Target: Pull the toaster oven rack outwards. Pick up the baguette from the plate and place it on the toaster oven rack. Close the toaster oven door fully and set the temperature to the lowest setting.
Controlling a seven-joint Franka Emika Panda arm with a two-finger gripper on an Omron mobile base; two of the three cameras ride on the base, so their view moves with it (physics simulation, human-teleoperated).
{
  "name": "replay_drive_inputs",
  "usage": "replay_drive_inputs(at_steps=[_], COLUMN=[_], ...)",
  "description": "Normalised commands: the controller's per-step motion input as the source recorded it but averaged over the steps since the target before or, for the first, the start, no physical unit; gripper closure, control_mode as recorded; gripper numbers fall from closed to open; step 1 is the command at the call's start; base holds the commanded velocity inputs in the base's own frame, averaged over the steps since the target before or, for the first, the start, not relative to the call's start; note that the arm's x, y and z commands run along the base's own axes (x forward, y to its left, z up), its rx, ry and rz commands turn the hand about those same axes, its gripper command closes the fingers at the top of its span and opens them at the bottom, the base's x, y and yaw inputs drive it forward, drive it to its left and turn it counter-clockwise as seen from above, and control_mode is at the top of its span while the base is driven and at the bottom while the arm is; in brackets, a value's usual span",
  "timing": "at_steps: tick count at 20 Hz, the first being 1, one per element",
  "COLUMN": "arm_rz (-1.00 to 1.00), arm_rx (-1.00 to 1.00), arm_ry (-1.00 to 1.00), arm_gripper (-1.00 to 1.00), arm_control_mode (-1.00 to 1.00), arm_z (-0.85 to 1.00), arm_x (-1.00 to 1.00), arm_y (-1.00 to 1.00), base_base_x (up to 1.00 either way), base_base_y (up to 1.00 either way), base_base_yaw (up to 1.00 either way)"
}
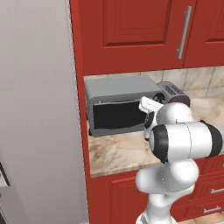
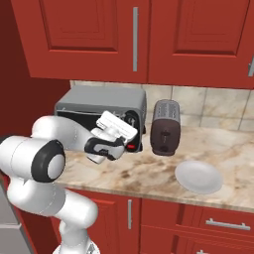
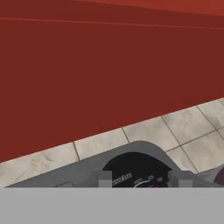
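The grey toaster oven (image 1: 114, 89) stands on the counter under the red cabinets, its dark glass door (image 1: 117, 114) shut flat against the front. The rack and the baguette are hidden. My gripper (image 2: 128, 124) is at the oven's right-hand control panel. In the hand view the gripper (image 3: 142, 178) has one fingertip (image 3: 104, 178) on each side of the black control panel's rounded top, which shows beyond the empty gap between them. The red button (image 2: 131, 146) shows just below my hand. The white plate (image 2: 199, 177) lies bare on the counter to the right.
A dark-brown slot toaster (image 2: 165, 128) stands right of the oven, close to my hand. Red wall cabinets (image 2: 134, 37) hang low above the oven. A grey tall panel (image 1: 39, 113) closes off the left side. Marble counter (image 1: 122, 151) extends in front.
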Motion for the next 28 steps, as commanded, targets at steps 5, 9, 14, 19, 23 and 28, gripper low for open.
replay_drive_inputs(at_steps=[5,9,14,19,23,28], arm_rz=[0.38,0.27,0.29,0.30,0.27,0.30], arm_rx=[-0.30,-0.18,-0.01,0.07,0.06,-0.01], arm_ry=[0.34,0.72,0.54,0.48,0.34,0.30], arm_gripper=[1.00,1.00,1.00,1.00,1.00,1.00], arm_control_mode=[-1.00,-1.00,-1.00,-1.00,-1.00,-1.00], arm_z=[0.14,0.01,-0.01,-0.04,-0.35,-0.06], arm_x=[-0.43,-0.01,-0.25,-0.25,-0.04,-0.19], arm_y=[-0.69,-0.80,-0.73,-0.68,-0.51,-0.17], base_base_x=[0.00,0.00,0.00,0.00,0.00,0.00], base_base_y=[0.00,0.00,0.00,0.00,0.00,0.00], base_base_yaw=[0.00,0.00,0.00,0.00,0.00,0.00])
